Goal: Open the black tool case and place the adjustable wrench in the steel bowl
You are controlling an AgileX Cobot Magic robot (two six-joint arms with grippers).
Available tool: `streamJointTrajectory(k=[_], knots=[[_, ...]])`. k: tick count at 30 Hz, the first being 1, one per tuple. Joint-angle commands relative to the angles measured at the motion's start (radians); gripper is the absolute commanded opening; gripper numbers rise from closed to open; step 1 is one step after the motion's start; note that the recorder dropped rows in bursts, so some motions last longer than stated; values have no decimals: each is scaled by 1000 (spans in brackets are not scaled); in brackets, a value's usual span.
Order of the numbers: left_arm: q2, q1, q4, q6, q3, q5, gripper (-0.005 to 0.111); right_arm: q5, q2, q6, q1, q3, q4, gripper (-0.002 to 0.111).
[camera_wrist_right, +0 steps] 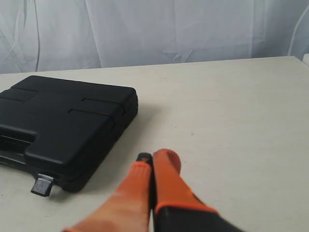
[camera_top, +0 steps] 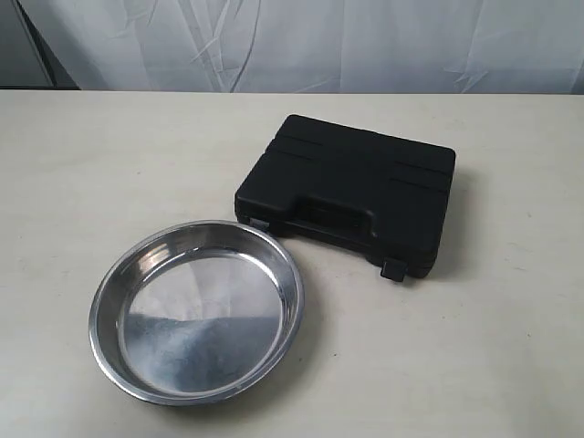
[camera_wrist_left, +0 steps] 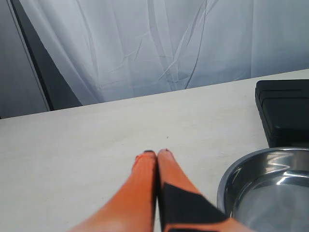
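The black tool case lies closed on the table, right of centre, its handle and grey latches facing the front. The case also shows in the right wrist view and at the edge of the left wrist view. The steel bowl sits empty at the front left, and its rim shows beside my left gripper. That gripper is shut with nothing in it. My right gripper is shut too, near the case's corner, apart from it. The adjustable wrench is out of view. Neither gripper appears in the exterior view.
A pale table carries both things. A white curtain hangs behind its far edge. One grey latch sticks out from the case's near corner in the right wrist view.
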Motion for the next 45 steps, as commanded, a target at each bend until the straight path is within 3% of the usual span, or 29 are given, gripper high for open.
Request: streamJointTrajectory(k=[1, 11, 14, 19, 23, 25, 28, 33, 42, 45], knots=[[4, -1, -2, -1, -2, -5, 0, -9, -6, 0, -4, 5, -1, -1], [4, -1, -2, -1, -2, -5, 0, -19, -6, 0, -4, 5, -1, -1], [4, -1, -2, -1, -2, -5, 0, -101, -6, 0, -4, 5, -40, -1], [4, -1, -2, -1, -2, -5, 0, -409, -6, 0, -4, 5, 167, -1], [4, -1, -2, -1, -2, -5, 0, -482, -6, 95, -4, 5, 449, -1], [4, -1, -2, -1, -2, -5, 0, -424, -6, 172, -4, 5, 568, -1], [4, -1, -2, -1, -2, -3, 0, -319, -6, 172, -4, 5, 576, -1], [4, -1, -2, -1, -2, -5, 0, -54, 48, 16, -4, -120, 509, -1], [4, -1, -2, -1, -2, -5, 0, 12, 652, -483, -4, -606, 516, -1], [4, -1, -2, -1, -2, -5, 0, 141, 892, -616, -2, -813, 521, -1]])
